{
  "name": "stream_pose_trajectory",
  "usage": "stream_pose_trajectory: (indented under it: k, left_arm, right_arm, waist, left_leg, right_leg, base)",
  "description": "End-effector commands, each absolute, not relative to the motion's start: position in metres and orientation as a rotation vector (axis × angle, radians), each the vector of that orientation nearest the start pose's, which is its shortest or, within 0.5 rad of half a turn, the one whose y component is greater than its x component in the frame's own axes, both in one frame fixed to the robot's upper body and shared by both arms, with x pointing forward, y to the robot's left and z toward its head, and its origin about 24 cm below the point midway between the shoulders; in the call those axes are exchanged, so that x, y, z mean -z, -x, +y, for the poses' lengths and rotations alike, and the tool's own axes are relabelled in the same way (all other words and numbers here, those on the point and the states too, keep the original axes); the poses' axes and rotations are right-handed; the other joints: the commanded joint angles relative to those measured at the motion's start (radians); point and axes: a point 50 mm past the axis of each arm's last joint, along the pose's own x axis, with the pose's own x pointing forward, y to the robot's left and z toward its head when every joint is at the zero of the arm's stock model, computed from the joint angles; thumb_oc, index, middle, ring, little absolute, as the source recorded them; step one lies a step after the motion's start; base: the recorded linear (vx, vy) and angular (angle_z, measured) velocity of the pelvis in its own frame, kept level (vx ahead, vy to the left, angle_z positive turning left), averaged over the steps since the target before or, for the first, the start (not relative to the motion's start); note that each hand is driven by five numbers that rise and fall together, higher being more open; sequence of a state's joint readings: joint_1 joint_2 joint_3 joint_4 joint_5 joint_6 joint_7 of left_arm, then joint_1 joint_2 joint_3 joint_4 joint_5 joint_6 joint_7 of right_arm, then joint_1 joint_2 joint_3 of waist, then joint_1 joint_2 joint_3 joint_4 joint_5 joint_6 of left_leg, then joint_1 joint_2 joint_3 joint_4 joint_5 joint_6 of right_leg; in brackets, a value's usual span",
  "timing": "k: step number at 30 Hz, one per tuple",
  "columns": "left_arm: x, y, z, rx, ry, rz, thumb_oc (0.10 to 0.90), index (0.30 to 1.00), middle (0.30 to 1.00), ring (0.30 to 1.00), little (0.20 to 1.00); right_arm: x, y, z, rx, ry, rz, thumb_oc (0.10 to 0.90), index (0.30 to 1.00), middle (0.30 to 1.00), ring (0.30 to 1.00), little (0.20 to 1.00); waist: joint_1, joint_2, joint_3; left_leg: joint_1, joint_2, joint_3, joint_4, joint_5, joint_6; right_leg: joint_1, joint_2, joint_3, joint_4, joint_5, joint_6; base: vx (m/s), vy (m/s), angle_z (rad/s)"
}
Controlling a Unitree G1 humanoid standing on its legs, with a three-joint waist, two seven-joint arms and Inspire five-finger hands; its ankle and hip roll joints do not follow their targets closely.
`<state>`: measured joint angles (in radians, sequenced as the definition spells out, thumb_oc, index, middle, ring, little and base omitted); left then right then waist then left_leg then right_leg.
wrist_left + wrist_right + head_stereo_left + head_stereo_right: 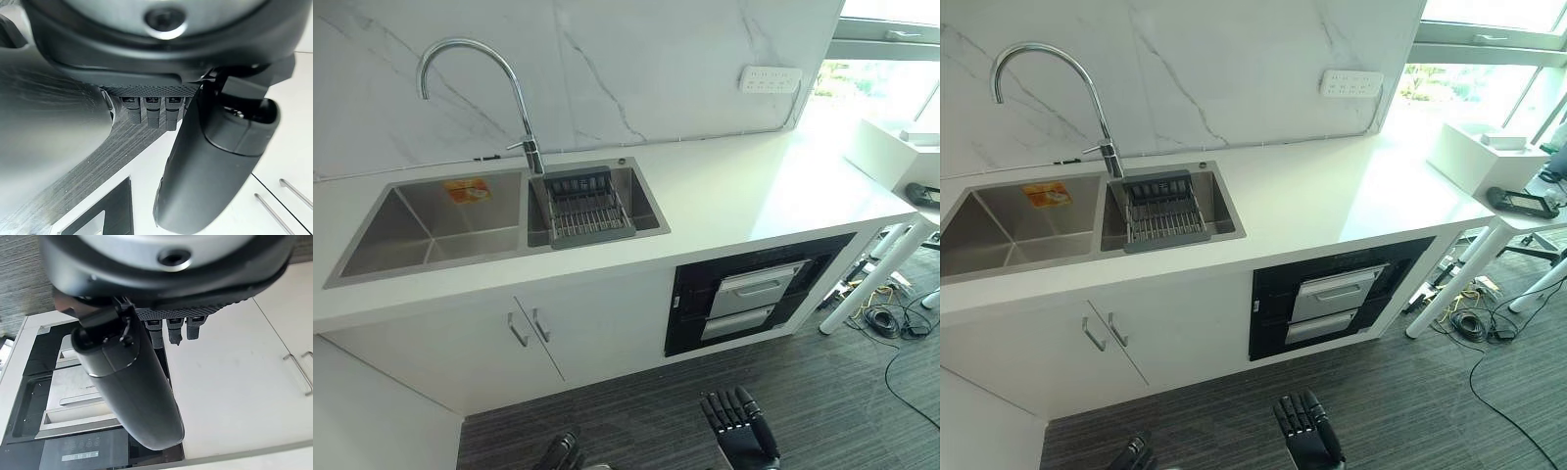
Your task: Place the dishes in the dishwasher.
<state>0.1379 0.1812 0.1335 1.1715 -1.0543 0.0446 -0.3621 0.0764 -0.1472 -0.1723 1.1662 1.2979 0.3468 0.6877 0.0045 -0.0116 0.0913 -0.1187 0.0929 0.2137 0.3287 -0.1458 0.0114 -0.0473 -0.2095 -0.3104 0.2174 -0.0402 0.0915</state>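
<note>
Left eye view: dishwasher (pixel 754 299) closed under the counter (pixel 734 196), right of the sink (pixel 460 230); rack (pixel 587 211) in the right basin, under the tap (pixel 475 73). Right hand (pixel 739 426) low and near, fingers straight, holding nothing; left hand (pixel 563 452) at the near edge.

Left wrist view: fingers relaxed, empty.

Right wrist view: fingers loose, dishwasher beyond.

Head views downward, both showing sink (pixel 460 225), dishwasher (pixel 1332 294)
</note>
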Motion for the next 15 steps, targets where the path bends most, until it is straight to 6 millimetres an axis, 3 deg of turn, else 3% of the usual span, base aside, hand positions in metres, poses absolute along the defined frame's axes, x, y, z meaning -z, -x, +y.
stream_pose_trajectory:
  k: [1,7,10,12,15]
  left_arm:
    - [0.16,-0.076,0.221,-0.506,0.922,0.857,0.8,0.9,0.9,0.9,0.9]
    - [0.162,-0.068,0.241,-0.486,0.507,1.032,0.8,0.9,0.9,0.9,0.9]
    - [0.16,-0.067,0.252,-0.484,0.293,1.109,0.8,0.9,0.9,0.9,0.9]
    - [0.159,-0.067,0.257,-0.471,0.2,1.139,0.8,0.9,0.9,0.9,0.9]
    - [0.158,-0.069,0.261,-0.457,0.139,1.16,0.8,0.9,0.9,0.9,0.9]
  right_arm:
    - [0.151,-0.102,-0.212,0.321,-1.216,0.709,0.8,0.9,0.9,0.9,0.9]
    - [0.153,-0.099,-0.235,0.423,-0.865,0.813,0.8,0.9,0.9,0.9,0.9]
    - [0.151,-0.1,-0.253,0.485,-0.531,0.903,0.8,0.9,0.9,0.9,0.9]
    - [0.149,-0.101,-0.261,0.485,-0.363,0.944,0.8,0.9,0.9,0.9,0.9]
    - [0.148,-0.103,-0.264,0.474,-0.253,0.973,0.8,0.9,0.9,0.9,0.9]
  waist:
    - [0.012,0.02,0.028]
    - [0.013,0.014,0.025]
    - [0.011,0.018,0.029]
    - [0.01,0.019,0.033]
    - [0.012,0.019,0.038]
  left_leg:
    - [0.098,0.044,0.03,-0.029,-0.143,-0.064]
    - [0.096,0.041,0.024,-0.029,-0.142,-0.061]
    - [0.096,0.038,0.024,-0.029,-0.142,-0.056]
    - [0.095,0.037,0.023,-0.029,-0.143,-0.054]
    - [0.092,0.035,0.018,-0.029,-0.143,-0.051]
  right_leg:
    - [0.032,-0.01,-0.033,0.083,-0.182,0.033]
    - [0.031,-0.004,-0.026,0.083,-0.183,0.033]
    - [0.028,-0.003,-0.019,0.083,-0.182,0.035]
    - [0.025,-0.001,-0.015,0.083,-0.182,0.034]
    - [0.021,0.001,-0.009,0.083,-0.181,0.035]
  base:
    - [0.0,0.0,0.0]
    - [0.0,-0.002,0.01]
    - [0.0,0.01,-0.01]
    - [0.0,0.0,0.0]
    - [0.0,0.0,0.0]
